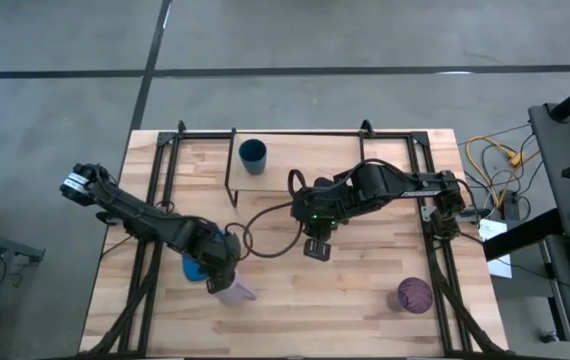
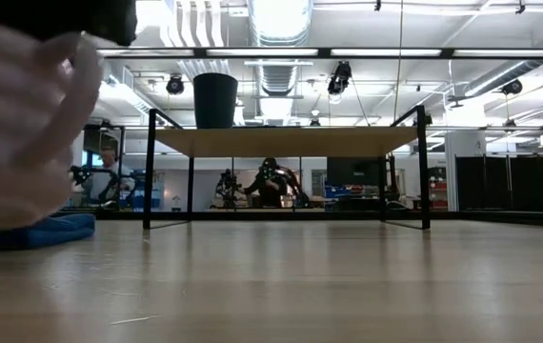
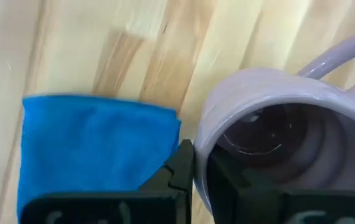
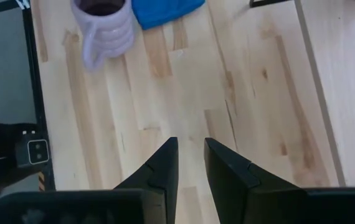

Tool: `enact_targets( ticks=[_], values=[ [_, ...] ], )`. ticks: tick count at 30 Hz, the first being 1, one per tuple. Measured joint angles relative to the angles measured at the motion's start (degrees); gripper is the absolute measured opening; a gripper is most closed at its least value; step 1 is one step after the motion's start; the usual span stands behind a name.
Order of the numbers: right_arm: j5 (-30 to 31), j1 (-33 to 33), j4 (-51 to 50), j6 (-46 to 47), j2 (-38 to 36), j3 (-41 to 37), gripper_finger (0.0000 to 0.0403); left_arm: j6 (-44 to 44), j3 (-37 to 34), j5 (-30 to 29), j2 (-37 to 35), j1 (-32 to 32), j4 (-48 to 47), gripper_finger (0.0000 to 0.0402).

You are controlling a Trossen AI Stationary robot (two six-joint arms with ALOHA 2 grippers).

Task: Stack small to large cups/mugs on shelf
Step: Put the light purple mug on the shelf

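My left gripper (image 1: 221,272) is shut on the pale lavender ribbed mug (image 1: 234,291) near the table's front left. The mug shows large and blurred in the low view (image 2: 19,124) and also in the right wrist view (image 4: 106,28). The small dark blue cup (image 1: 252,155) stands upright on the shelf (image 1: 325,150), at its left end (image 2: 215,100). The dark purple tumbler (image 1: 414,295) stands on the tabletop at the front right. My right gripper (image 1: 317,247) hangs over the middle of the table, fingers almost together (image 4: 190,149), holding nothing. My left gripper holds the mug by its rim (image 3: 197,152), on the side away from the handle (image 3: 345,53). One finger (image 3: 176,169) is outside the wall and the other (image 3: 230,177) is inside the mug. The fingers come from above. In the low view the mug's bottom shows above the tabletop.
A folded blue cloth (image 1: 196,268) lies flat on the table right beside the mug, also seen in the left wrist view (image 3: 96,149) and the low view (image 2: 33,232). The shelf's black wire legs (image 2: 147,171) stand on the far half. Black frame rails run along both table sides.
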Motion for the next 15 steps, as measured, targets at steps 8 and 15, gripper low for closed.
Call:
enact_targets(
  ticks=[8, 15],
  values=[
    [0.0, 0.0, -0.2, 0.4, 0.0, 0.0, 0.0072, 15.3, 8.1, -3.8, 0.8, 9.6, -3.1, 0.0007],
    [2.8, 0.0, -5.1, 3.1, 0.0, 0.0, 0.0068, 33.3, 15.1, -3.1, 9.8, 18.2, -4.2, 0.0006]
  ],
)
